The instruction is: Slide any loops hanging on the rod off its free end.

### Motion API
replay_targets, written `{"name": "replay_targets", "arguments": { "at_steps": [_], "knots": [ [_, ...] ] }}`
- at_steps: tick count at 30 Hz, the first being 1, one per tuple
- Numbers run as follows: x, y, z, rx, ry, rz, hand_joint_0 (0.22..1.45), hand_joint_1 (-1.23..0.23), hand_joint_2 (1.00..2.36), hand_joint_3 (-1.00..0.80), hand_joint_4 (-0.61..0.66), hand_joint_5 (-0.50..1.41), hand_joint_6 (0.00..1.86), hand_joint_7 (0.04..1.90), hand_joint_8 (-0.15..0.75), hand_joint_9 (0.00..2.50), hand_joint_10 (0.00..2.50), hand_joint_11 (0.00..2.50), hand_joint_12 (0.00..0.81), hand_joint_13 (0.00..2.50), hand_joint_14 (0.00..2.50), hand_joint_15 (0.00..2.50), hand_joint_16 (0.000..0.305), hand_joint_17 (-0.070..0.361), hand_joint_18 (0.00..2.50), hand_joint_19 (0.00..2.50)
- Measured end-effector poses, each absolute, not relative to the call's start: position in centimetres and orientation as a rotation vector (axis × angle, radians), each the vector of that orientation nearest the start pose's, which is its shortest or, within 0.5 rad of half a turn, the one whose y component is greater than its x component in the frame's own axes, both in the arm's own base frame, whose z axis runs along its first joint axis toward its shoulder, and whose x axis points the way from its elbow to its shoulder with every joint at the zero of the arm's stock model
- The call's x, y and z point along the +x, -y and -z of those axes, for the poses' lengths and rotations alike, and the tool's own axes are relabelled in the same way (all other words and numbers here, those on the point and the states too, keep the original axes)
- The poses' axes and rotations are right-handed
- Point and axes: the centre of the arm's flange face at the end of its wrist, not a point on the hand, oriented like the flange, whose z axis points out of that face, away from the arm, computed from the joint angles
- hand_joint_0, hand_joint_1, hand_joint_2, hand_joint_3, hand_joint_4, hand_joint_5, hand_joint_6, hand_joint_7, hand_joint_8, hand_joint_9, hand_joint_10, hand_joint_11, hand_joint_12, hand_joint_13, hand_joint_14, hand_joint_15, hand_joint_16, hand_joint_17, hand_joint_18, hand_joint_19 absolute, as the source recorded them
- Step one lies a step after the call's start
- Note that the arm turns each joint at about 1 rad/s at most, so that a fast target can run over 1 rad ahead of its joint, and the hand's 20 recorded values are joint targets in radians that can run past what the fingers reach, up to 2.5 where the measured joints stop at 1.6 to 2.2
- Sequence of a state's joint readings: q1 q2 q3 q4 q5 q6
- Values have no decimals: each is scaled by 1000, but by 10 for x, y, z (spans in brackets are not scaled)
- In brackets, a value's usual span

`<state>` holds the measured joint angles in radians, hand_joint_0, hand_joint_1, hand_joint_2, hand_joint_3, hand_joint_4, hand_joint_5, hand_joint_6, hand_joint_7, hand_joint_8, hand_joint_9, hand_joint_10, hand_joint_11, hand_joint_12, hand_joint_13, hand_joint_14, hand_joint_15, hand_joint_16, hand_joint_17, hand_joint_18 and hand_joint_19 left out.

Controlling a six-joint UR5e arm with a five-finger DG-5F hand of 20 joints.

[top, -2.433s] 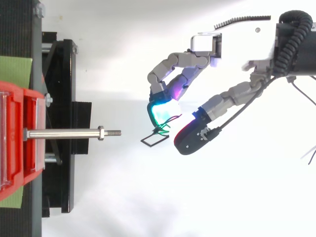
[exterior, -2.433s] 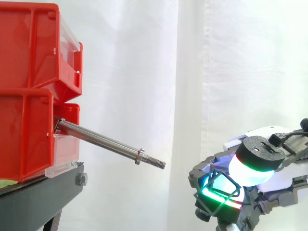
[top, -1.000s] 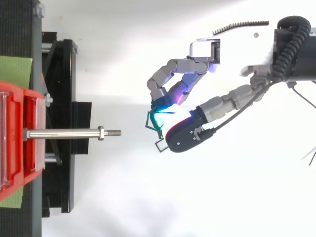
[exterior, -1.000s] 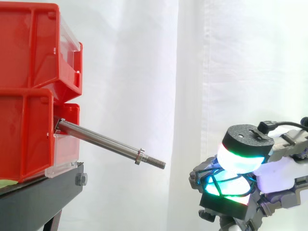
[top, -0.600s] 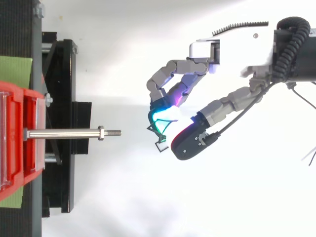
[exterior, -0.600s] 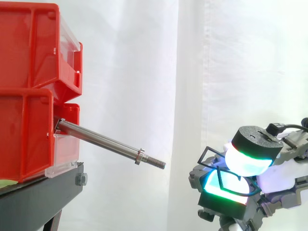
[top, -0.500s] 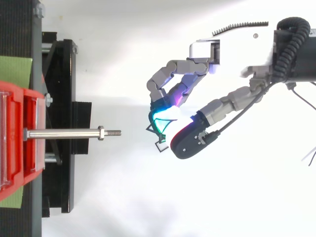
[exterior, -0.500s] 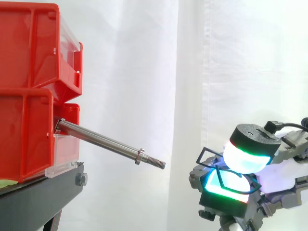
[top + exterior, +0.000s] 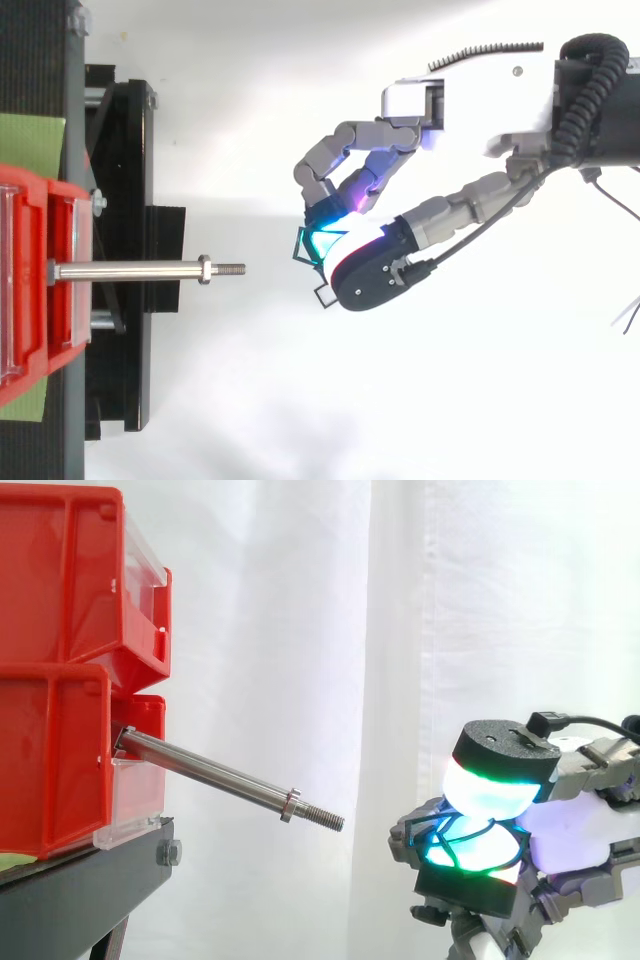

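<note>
No writing, label, number or sign can be read anywhere: not on the bins (image 9: 60, 670), the rod (image 9: 215, 775), the stand (image 9: 80, 890), the curtain (image 9: 300, 630), the hand (image 9: 440, 210) or the loops (image 9: 323, 295) pinched in it.

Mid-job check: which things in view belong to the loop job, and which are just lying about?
Belongs to the job:
rod, bare, nothing hanging on it
wire loops, pinched in the hand, off past the rod's free end

Just around:
red bins
black stand
green sheet on the stand
white curtain
</note>
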<state>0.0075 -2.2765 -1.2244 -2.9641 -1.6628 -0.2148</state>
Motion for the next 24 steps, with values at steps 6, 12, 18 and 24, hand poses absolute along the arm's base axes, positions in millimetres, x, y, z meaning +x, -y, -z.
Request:
{"name": "replay_targets", "arguments": {
  "at_steps": [6, 12, 18, 24],
  "knots": [
    [724, 119, -233, 1115, -1510, -1053, 650, -781, 1009, -362, 222, -196, 895, 1300, 339, 850, 16, 600, 390, 666, 7, 199, 62, 140, 703, 348],
    [724, 119, -233, 1118, -1509, -1055, 615, -672, 1002, -472, 184, -159, 875, 1394, 339, 907, 14, 595, 384, 674, 7, 197, 61, 138, 709, 344],
    [724, 119, -233, 1126, -1506, -1061, 600, -522, 1006, -428, 159, -138, 861, 1409, 341, 937, 14, 590, 381, 683, 7, 203, 60, 136, 705, 354],
    [725, 119, -236, 1130, -1500, -1068, 572, -587, 1019, -132, 171, -131, 856, 1428, 371, 947, 14, 576, 408, 691, 7, 204, 65, 146, 726, 342]
  ]
}}
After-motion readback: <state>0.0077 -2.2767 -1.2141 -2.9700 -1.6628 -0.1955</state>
